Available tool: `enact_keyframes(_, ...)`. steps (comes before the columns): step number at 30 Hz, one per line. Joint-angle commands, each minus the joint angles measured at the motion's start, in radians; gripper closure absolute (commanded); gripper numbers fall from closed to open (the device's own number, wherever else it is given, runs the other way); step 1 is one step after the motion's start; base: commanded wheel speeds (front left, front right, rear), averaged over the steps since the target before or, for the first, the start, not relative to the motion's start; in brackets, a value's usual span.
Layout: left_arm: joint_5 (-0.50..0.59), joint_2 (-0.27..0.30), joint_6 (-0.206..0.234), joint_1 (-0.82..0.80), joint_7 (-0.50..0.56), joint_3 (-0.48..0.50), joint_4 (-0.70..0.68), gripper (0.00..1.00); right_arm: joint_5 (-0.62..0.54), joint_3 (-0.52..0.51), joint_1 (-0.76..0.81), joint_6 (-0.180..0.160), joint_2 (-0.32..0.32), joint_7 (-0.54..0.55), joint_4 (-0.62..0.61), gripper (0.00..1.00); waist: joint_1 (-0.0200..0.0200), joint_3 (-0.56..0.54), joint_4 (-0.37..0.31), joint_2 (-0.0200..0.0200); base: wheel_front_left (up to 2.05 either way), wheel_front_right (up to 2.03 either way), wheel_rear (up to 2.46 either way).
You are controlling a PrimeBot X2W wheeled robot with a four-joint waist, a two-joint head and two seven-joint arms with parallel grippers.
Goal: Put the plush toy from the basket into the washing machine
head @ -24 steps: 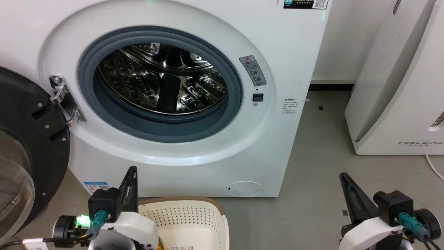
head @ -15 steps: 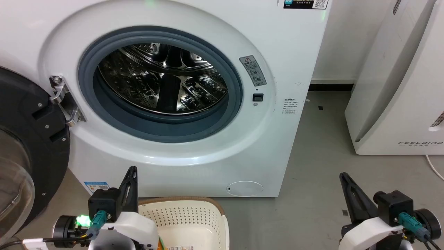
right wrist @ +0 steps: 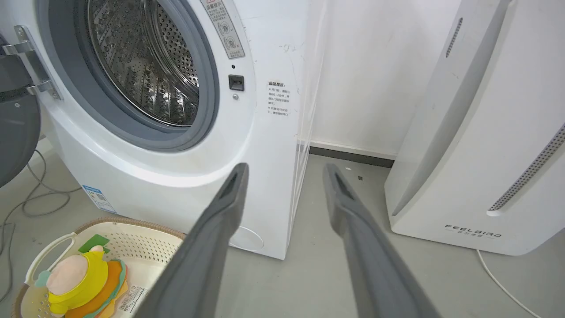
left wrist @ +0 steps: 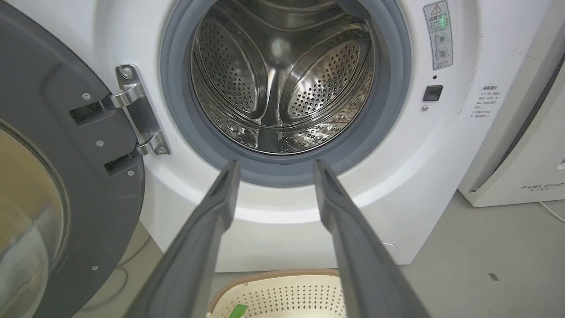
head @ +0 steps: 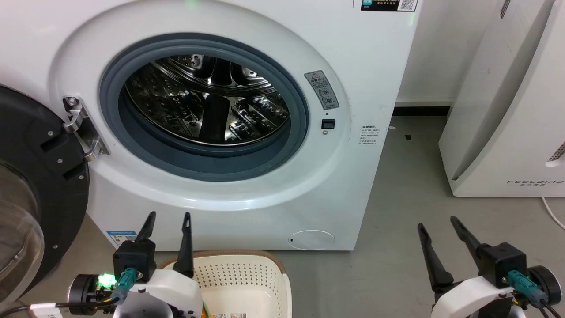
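The washing machine stands in front of me, its black-framed door swung open to the left and its steel drum holding nothing. The cream basket sits on the floor below the opening. In the right wrist view the plush toy lies inside the basket, orange with yellow, green and pink parts. My left gripper is open just left of the basket's far rim, with nothing between its fingers. My right gripper is open over the bare floor to the right. In the left wrist view the left gripper points at the drum.
A white slanted FEELBIRD appliance stands at the right, with a white cable on the floor beside it. Grey cables lie on the floor left of the washer. Grey floor lies between the washer and the appliance.
Both grippers have opened: their fingers were together in the earlier frames and now stand apart. The arms, the basket and the washer have stayed in place.
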Motion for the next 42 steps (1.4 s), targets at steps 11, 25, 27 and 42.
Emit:
enact_keyframes(11,-0.004,0.002,0.016,-0.006,-0.026,-0.012,0.019,0.00,0.042,-0.013,0.006,0.000,0.000,-0.026,-0.011,0.00,0.0000,0.006,-0.001,0.0000,0.00,0.00,0.00)
enact_keyframes(25,0.012,0.030,0.009,-0.061,-0.056,-0.048,0.152,0.00,0.083,-0.025,0.002,0.000,0.000,-0.056,-0.017,0.00,0.0000,0.034,-0.008,0.0000,0.00,0.00,0.00)
enact_keyframes(27,0.015,0.034,0.006,-0.076,-0.060,-0.055,0.183,0.00,0.089,-0.026,0.000,0.000,0.000,-0.060,-0.018,0.00,0.0000,0.043,-0.010,0.0000,0.00,0.00,0.00)
enact_keyframes(42,0.050,0.087,-0.038,-0.203,-0.034,-0.126,0.425,0.00,0.144,-0.038,-0.037,0.000,0.000,-0.091,-0.023,0.00,0.0000,0.139,-0.044,0.0000,0.00,0.00,0.00)
